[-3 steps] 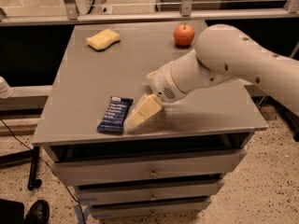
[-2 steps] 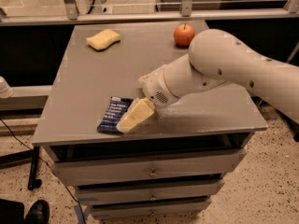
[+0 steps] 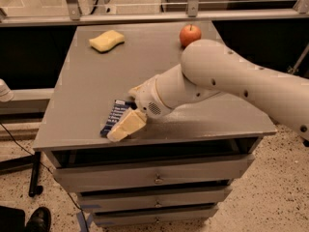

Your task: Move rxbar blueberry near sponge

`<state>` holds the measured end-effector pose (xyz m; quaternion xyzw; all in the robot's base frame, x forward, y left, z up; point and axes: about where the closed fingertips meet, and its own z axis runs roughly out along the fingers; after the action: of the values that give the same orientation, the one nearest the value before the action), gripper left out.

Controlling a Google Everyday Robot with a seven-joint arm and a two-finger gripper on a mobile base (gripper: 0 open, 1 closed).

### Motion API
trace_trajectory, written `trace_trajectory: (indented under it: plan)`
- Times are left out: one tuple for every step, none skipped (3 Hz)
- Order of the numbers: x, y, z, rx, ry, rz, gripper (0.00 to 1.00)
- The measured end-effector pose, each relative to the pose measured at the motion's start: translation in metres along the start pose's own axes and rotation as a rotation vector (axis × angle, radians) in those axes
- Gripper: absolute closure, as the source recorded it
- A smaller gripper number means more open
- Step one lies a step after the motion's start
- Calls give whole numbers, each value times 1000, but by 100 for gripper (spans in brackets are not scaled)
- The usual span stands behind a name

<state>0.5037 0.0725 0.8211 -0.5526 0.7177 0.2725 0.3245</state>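
Note:
The rxbar blueberry [image 3: 113,118], a dark navy wrapper with white text, lies flat near the front left edge of the grey table [image 3: 87,86]. My gripper [image 3: 124,126] is down over the bar's right and front part and hides much of it. I cannot tell whether it touches the bar. The pale yellow sponge [image 3: 106,40] lies at the table's far left corner, well away from the bar and the gripper.
A red apple [image 3: 190,35] stands at the table's far right. My white arm [image 3: 227,81] reaches in from the right across the table's front half. Drawers [image 3: 154,178] are below the tabletop. A glass barrier [image 3: 145,4] runs behind it.
The gripper has moved left and slightly down, from beside the bar's right edge to over the bar. The bar, the sponge and the apple have not moved.

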Motion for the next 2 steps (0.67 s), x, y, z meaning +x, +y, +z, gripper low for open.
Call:
trace_trajectory:
  plan:
    - [-3,3,3,-9,1,6,41]
    - [-6,-1,0,-2,13,5,65]
